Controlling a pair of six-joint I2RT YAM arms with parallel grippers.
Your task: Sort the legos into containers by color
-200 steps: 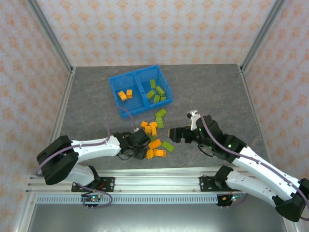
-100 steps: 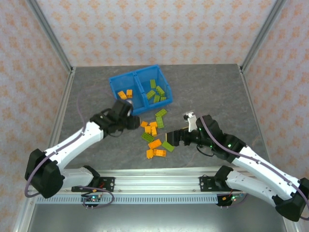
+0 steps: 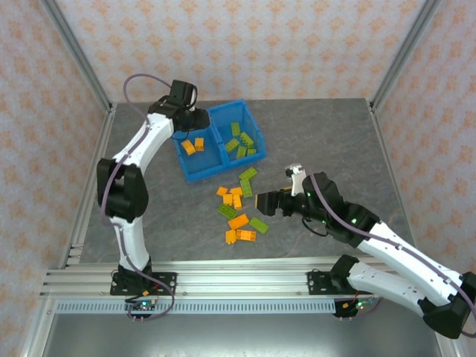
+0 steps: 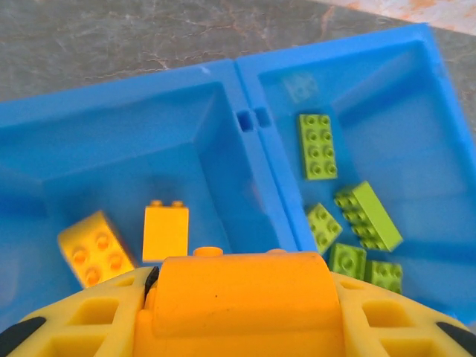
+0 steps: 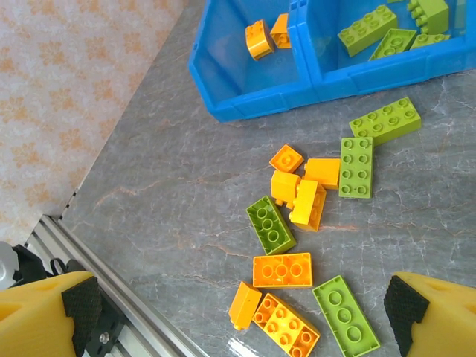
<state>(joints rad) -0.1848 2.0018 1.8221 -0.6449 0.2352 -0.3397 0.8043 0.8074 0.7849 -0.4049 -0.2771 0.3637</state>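
Observation:
My left gripper (image 4: 242, 316) is shut on an orange lego (image 4: 242, 290) and hangs over the left compartment of the blue bin (image 4: 249, 126). Two orange legos (image 4: 165, 232) lie in that compartment, and several green legos (image 4: 316, 145) lie in the right one. From above, the left gripper (image 3: 184, 123) is at the bin's (image 3: 204, 172) back-left corner. My right gripper (image 3: 266, 202) stands open just right of the loose pile (image 3: 238, 204). In the right wrist view its gripper (image 5: 244, 306) spans orange legos (image 5: 282, 270) and green legos (image 5: 346, 311) on the table.
The bin's front wall (image 5: 253, 100) faces the pile, with a strip of bare grey table between them. An aluminium rail (image 5: 97, 297) runs along the near edge. Frame posts and patterned walls close off the table's sides and back.
My left arm swung from the loose pile up and away to the bin's left compartment, carrying the orange lego. The right gripper shifted slightly near the pile and stayed open.

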